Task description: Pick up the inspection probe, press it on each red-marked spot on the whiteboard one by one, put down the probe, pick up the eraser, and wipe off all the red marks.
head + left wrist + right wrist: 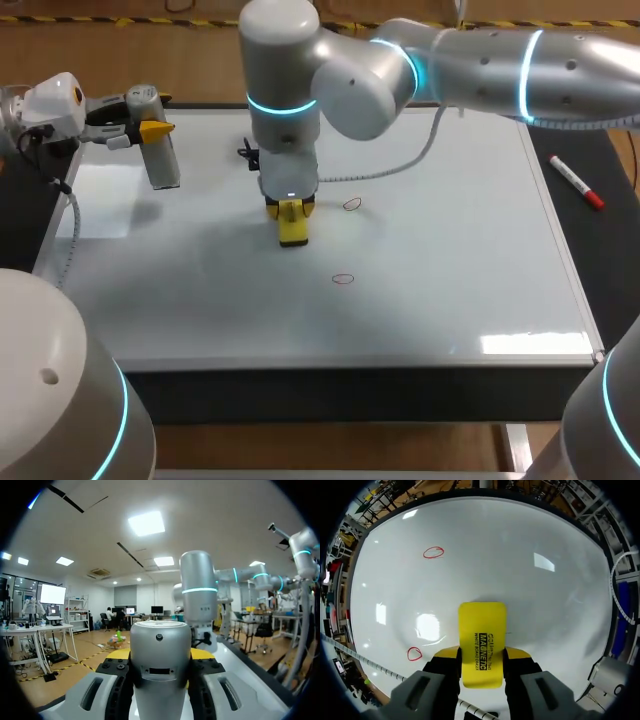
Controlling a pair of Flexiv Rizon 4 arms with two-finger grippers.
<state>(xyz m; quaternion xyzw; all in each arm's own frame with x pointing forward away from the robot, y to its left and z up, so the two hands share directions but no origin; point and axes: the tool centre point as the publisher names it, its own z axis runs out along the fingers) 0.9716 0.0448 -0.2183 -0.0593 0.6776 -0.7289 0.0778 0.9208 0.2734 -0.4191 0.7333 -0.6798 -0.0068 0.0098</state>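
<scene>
- Head view: right gripper (291,213) at mid-frame, clamped on yellow eraser (293,233) over whiteboard (450,260). Red mark (351,204) just right of it, second red mark (343,279) lower right. Left gripper (150,130), upper left, grips probe (163,162).
- Left wrist view: probe wedged between fingers.
- Right wrist view: eraser pinched from both sides.

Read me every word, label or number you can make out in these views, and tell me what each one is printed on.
"MAGNETIC": black band on the yellow eraser held in the right gripper.
"WHITE BOARD ERASER": small print beside that band.
Another small line on the eraser: too small to read.
No readable text: inspection probe in the left gripper, marker, whiteboard.
</scene>
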